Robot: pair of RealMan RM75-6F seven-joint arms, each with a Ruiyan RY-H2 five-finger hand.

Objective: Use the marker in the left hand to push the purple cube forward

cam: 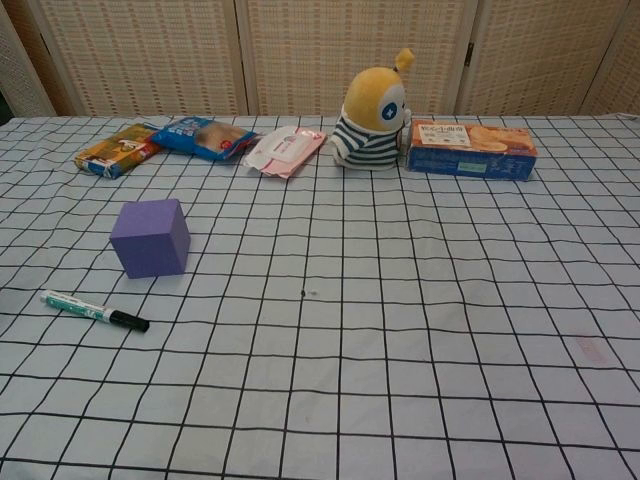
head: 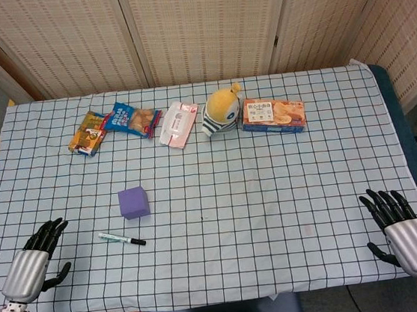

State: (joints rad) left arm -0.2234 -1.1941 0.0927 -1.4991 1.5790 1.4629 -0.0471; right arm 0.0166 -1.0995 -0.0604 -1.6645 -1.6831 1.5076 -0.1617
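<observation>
Picking up the marker comes first: lies loose on the tabletop, just in front of the purple cube, cap end pointing right. Best gripped near the capless end, leaving the tip free to press the cube's near face squarely. Left hand hovers near the front-left edge, fingers apart, holding nothing; right hand likewise at front-right.

Snack packets, wipes, plush toy, biscuit box line the far table edge.

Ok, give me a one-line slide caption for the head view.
Both hands, left and right, hover open above the table edge; marker lies untouched near the purple cube.
</observation>
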